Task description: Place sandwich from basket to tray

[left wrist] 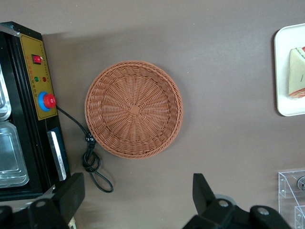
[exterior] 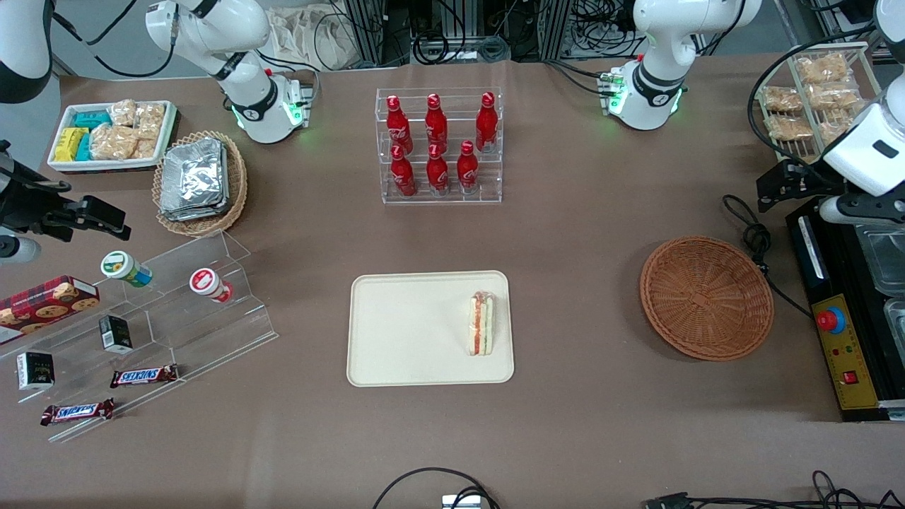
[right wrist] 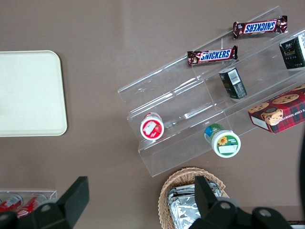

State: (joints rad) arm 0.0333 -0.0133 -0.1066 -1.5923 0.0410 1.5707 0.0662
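Observation:
The sandwich (exterior: pixel 482 324) stands on its edge on the cream tray (exterior: pixel 403 332), near the tray's short side that faces the basket. Its red-orange and green layers face up. The wrist view catches its white face (left wrist: pixel 296 74) and a strip of the tray (left wrist: pixel 282 71). The reddish-brown wicker basket (exterior: pixel 705 297) (left wrist: pixel 134 109) sits empty toward the working arm's end of the table. My gripper (exterior: pixel 771 191) (left wrist: pixel 138 191) hangs above the table, farther from the front camera than the basket. It is open, with only bare table between its fingers.
A black machine (exterior: pixel 841 339) with a red button lies beside the basket, its black cable (exterior: pixel 753 237) looped close to the rim. A rack of red bottles (exterior: pixel 438 145) stands farther back than the tray. An acrylic snack stand (exterior: pixel 141 318) sits toward the parked arm's end.

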